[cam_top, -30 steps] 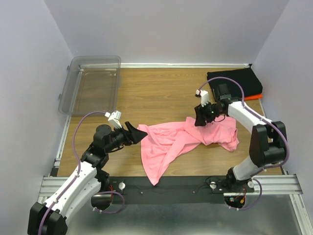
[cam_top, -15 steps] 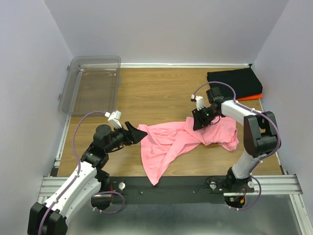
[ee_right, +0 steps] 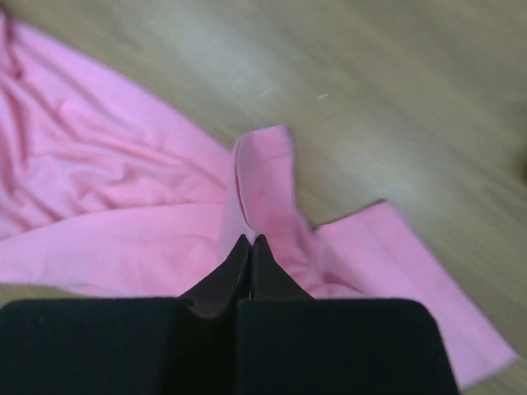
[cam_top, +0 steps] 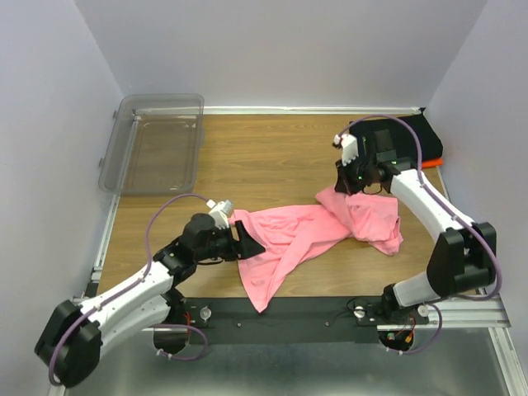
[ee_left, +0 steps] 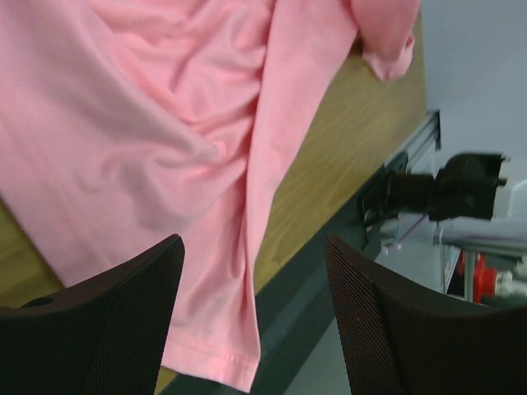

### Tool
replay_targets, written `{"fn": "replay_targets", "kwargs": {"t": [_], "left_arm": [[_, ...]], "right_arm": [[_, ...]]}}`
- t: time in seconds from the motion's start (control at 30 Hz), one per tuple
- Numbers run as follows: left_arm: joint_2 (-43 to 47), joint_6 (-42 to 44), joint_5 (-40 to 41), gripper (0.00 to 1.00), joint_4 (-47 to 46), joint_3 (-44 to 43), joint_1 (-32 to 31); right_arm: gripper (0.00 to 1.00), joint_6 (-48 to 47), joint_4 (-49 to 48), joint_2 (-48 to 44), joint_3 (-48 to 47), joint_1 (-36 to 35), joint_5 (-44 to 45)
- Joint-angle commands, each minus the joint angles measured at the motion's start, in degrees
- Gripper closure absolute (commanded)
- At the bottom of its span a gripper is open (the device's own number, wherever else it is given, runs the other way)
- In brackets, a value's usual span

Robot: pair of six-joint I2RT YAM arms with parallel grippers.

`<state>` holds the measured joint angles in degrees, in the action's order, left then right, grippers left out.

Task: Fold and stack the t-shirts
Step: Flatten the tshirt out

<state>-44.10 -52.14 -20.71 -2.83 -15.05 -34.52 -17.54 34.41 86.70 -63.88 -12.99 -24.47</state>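
While the left gripper (ee_left: 254, 251) hovers spread, the right gripper (ee_right: 249, 241) pinches the pink t-shirt (ee_right: 123, 206).

From overhead I get even, soft light, with only faint shadows and a mild sheen on the wooden surface (cam_top: 272, 157). My left wrist view is crisp on the pink shirt (ee_left: 132, 123), though its far background goes soft. My right wrist view is blurred, the grain smeared, with pale glare on the wood. The right claw (ee_right: 249, 243) reads as featureless black.
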Motion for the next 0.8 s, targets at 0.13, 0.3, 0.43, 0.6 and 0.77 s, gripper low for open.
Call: {"fn": "replay_targets", "kwargs": {"t": [0.13, 0.3, 0.43, 0.6, 0.77], "left_arm": [[-12.58, 13.7, 9.27, 0.27, 12.48, -17.18, -11.61], [-16.63, 31.47, 17.29, 0.27, 22.52, -33.98, -21.72], [-21.63, 40.01, 17.1, 0.27, 25.48, -40.48, -27.88], [-36.12, 28.51, 22.45, 0.29, 44.21, -46.57, -33.66], [-39.13, 22.44, 18.16, 0.29, 43.7, -41.2, -46.22]], "right_arm": [[0.99, 3.91, -7.96, -6.01, -6.78, 10.17, 10.95], [0.99, 4.71, -7.96, -5.92, -11.0, 14.49, 7.95], [0.99, 5.94, -7.96, -6.1, -10.39, 14.84, 5.22], [0.99, 5.59, -7.96, -6.45, -8.37, 15.1, 3.82], [0.99, 5.15, -7.96, -5.05, -8.37, 15.37, 4.08]]}}
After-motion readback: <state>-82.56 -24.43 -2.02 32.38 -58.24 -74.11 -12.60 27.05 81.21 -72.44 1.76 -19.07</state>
